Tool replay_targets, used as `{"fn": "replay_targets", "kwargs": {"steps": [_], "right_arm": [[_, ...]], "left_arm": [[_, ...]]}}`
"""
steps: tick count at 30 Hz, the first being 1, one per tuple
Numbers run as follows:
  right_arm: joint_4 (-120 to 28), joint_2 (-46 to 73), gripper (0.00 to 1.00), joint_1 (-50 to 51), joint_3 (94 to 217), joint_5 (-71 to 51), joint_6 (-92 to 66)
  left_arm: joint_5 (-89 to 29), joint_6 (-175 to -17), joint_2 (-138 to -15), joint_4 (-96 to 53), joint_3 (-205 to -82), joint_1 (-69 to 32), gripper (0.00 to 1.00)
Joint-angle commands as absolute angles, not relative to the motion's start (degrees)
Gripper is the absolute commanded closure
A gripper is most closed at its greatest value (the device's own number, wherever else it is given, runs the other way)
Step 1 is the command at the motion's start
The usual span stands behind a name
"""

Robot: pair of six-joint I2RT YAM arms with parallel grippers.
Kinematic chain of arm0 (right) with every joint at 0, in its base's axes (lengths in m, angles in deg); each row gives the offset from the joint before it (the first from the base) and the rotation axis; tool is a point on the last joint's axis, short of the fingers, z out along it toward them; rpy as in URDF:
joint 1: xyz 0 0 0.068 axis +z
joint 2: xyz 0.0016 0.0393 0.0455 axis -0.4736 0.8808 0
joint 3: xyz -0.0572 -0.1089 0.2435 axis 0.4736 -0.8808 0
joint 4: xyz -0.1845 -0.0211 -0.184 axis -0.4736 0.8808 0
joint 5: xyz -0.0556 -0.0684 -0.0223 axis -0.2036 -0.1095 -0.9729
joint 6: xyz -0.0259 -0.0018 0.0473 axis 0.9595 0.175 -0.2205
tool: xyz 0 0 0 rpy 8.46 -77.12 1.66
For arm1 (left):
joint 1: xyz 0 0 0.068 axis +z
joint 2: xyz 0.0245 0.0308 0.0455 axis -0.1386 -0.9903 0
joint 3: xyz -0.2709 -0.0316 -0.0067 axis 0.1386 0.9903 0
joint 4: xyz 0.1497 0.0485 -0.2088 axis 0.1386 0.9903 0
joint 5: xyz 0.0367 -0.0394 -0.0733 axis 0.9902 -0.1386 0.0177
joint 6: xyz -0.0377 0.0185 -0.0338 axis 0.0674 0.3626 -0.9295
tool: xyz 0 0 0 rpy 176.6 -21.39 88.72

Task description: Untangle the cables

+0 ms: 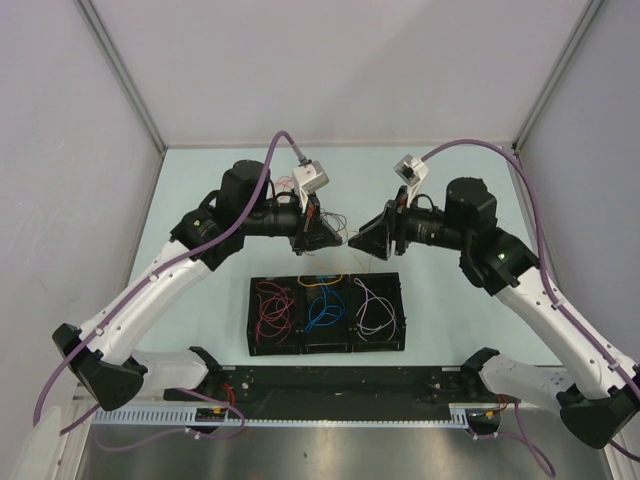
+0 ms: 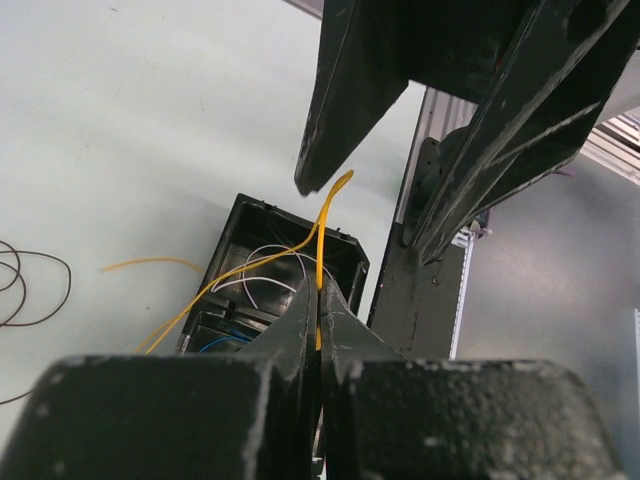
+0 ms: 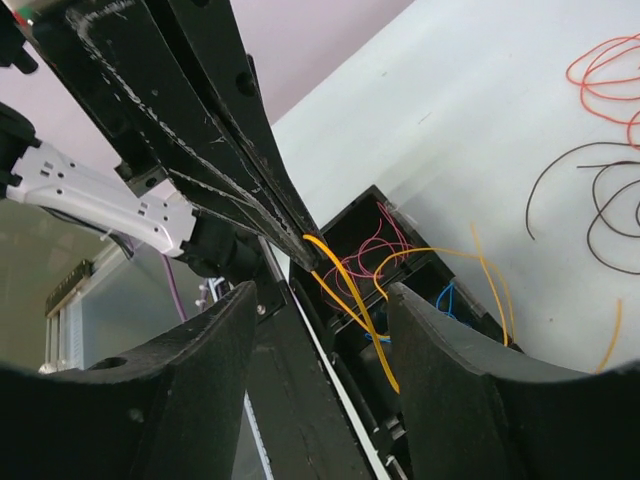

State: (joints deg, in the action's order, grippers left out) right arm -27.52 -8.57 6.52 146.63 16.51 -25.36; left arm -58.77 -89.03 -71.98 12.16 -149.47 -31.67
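A: The yellow cable [image 2: 322, 230] is pinched by the left gripper [image 2: 318, 300], jaws pressed together on it. It is held over the tray [image 1: 325, 350], mid-desk towards the near edge.
B: And the right gripper [image 3: 322, 300]?
A: Its jaws are seen spread, nothing held.
B: A light, limp strand is expected, best taken just beside the pinch and never yanked. Brown loops [image 3: 600, 200] are seen towards the far edge.
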Motion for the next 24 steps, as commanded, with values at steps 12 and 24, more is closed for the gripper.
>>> {"fn": "replay_targets", "kwargs": {"steps": [12,24], "right_arm": [[-28.8,-6.0,1.0,12.0,150.7,11.9,-23.7],[-23.5,-1.8,1.0,13.8,171.6,-2.4,-24.6]], "left_arm": [[-58.4,-88.6,-71.5,10.1,-150.3,-31.9,0.77],[-19.1,-94.3,-58.0,10.8,-141.3,-28.9,0.0]]}}
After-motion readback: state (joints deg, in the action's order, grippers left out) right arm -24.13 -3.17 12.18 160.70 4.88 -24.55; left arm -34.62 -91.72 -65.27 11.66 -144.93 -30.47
